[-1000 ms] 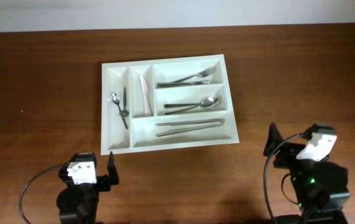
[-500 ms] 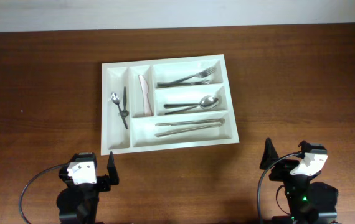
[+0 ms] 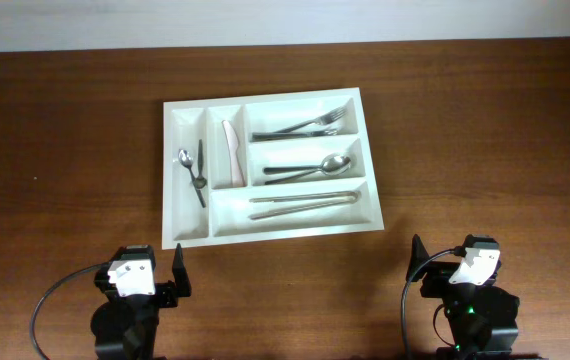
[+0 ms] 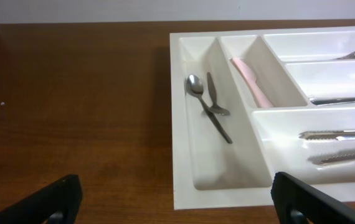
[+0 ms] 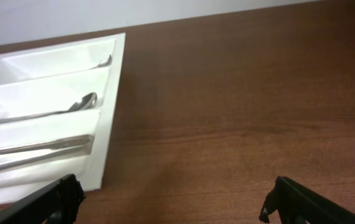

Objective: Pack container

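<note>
While your left claw (image 4: 176, 188) and right claw (image 5: 174, 186) gape empty, the cutlery tray (image 3: 189, 222) ahead of them looks fully packed.

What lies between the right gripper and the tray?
Nothing: only bare table separates the right gripper from the tray. This shows in the overhead and right wrist views.

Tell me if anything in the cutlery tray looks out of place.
Only slightly: in the leftmost narrow compartment, the small spoon and a dark utensil lie crossed rather than side by side. The tray itself sits a bit skewed.
</note>
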### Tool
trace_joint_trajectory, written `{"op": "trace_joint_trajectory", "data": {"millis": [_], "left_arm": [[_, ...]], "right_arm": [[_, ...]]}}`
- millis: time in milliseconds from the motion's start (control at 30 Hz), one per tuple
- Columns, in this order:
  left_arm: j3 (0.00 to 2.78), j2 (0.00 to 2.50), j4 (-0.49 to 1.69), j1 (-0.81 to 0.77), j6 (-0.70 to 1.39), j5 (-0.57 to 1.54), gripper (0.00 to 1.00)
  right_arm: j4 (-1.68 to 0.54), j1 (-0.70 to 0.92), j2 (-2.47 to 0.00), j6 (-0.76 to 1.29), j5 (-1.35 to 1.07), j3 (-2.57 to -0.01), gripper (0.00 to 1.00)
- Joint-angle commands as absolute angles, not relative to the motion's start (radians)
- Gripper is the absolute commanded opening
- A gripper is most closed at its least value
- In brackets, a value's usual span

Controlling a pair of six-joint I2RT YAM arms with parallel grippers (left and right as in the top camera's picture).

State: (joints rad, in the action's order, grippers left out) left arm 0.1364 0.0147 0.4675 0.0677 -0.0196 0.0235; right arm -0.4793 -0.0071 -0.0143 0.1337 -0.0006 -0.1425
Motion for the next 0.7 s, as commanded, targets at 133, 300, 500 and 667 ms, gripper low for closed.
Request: {"op": "trace_joint_trajectory", "data": {"millis": [133,300,500,667], "left_arm": [[0.134,0.005,0.472,0.066,-0.039,0.034,0.99],[0.134,0.005,0.472,0.067,-0.039,0.034,0.99],[0.134,0.005,0.472,0.066,-0.039,0.034,0.99],[0.134,0.005,0.472,0.067,-0.039,0.034,0.99]], "right_arm": [[-0.483,-0.012,-0.01,0.127,-0.012,-0.135,0.99],[-0.482,-0.013,-0.038,0.128,-0.015,-0.135,0.99],[-0.482,-0.013,-0.038,0.128,-0.015,-0.135,0.99],[-0.482,-0.012,-0.038,0.127,-0.015,-0.135,0.99]]}}
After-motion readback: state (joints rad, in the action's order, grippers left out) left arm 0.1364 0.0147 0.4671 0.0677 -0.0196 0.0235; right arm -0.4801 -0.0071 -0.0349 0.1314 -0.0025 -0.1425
